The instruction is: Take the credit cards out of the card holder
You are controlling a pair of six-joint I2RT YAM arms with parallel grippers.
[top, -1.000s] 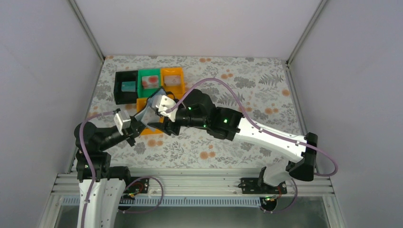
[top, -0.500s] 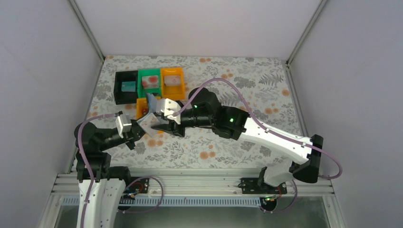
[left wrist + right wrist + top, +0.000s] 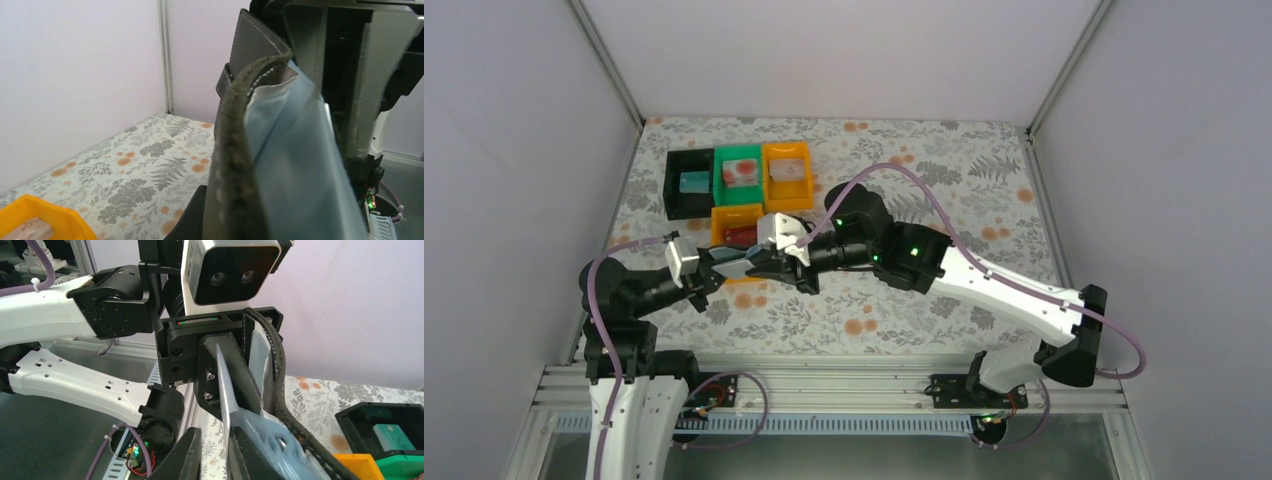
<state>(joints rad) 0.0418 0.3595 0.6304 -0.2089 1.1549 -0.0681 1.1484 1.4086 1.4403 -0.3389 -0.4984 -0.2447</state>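
The card holder hangs above the table between my two grippers, black outside and pale blue inside. My left gripper is shut on its dark edge; one black finger shows beside it. My right gripper has its jaws nearly together around a thin pale sheet sticking out of the holder. A slit of tablecloth still shows between one finger and that sheet. I cannot tell whether the sheet is a card or a panel. Credit cards lie in trays: teal, whitish-red, pale grey, red.
Behind the grippers stand a black tray, a green tray and an orange tray in a row, with a second orange tray in front. The flowered tablecloth spreads to the right. Walls close in both sides.
The card holder has stayed at about the same height between the grippers. The right gripper moved a little toward my base and its jaws narrowed sharply. The left gripper kept its hold.
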